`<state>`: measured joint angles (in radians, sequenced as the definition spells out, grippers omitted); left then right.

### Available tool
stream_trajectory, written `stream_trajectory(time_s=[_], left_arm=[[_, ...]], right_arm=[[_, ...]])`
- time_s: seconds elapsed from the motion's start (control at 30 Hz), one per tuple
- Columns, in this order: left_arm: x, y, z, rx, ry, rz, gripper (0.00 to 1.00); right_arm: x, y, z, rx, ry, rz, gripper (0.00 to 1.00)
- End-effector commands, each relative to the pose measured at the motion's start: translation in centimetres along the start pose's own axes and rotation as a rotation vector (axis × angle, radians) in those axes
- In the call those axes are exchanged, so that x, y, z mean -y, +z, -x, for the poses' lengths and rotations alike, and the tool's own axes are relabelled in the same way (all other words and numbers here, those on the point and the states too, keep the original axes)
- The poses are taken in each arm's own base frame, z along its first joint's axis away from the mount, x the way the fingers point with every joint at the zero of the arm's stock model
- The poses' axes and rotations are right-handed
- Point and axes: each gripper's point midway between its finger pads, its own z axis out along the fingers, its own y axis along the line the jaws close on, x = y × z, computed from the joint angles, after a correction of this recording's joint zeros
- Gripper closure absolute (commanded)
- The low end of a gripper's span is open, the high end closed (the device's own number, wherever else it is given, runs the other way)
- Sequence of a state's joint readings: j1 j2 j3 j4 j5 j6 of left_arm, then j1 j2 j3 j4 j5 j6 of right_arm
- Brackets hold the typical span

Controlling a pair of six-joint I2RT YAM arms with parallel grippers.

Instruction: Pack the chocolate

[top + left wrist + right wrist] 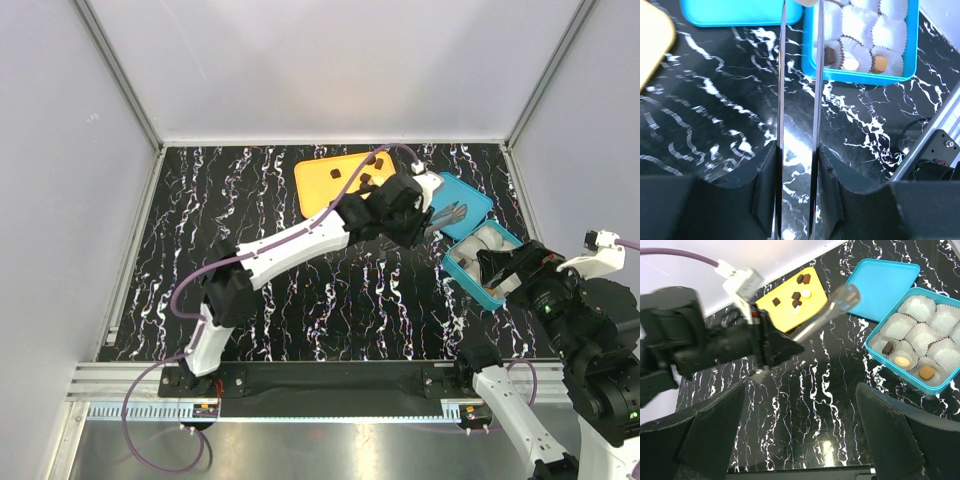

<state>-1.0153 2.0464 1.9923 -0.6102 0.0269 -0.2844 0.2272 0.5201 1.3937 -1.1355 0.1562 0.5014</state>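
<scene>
Left arm reaches out over the black marbled table (830, 390), between the orange tray (785, 310) and the teal box (865, 75). Left gripper (800, 10) has long thin metal fingers (781, 100) set narrow and parallel. A cream piece (807, 2) shows pinched at the tips, cut off by the top edge of the wrist view, so its shape cannot be told. The tips sit just short of the box's near wall. The box is lined with white paper cups (917, 307). Three cups along one side are filled: a dark square piece (887, 347), a pale round piece (902, 360) and a brown round piece (926, 372). The teal lid (885, 285) lies flat beside the box, on the tray's side. A handful of loose pieces (796, 295), mostly dark with one or two pale, rest on the far half of the tray. Right gripper (800, 435) hangs near the box with its fingers spread wide and nothing between them.
</scene>
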Motion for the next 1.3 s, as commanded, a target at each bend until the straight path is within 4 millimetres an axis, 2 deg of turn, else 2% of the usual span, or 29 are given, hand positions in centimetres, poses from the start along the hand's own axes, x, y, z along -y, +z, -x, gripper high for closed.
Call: stream_trajectory(time_s=[0.0, 0.3, 0.8, 1.27], left_arm=[[1.8, 1.6, 2.1, 0.069, 0.034, -0.077, 0.64], [3.8, 5.4, 0.8, 0.09, 0.106, -0.126, 0.64], [5.0, 7.5, 0.1, 0.107, 0.136, -0.155, 0.63], [4.2, 9.1, -1.4, 0.079, 0.162, -0.121, 0.58]], right_arm=[[-0.5, -0.9, 1.2, 0.04, -0.001, 0.024, 0.0], [-0.2, -1.3, 1.4, 0.053, -0.003, 0.009, 0.0], [0.1, -1.5, 1.5, 0.068, -0.001, 0.002, 0.0], [0.2, -1.4, 1.6, 0.074, -0.013, 0.0, 0.0]])
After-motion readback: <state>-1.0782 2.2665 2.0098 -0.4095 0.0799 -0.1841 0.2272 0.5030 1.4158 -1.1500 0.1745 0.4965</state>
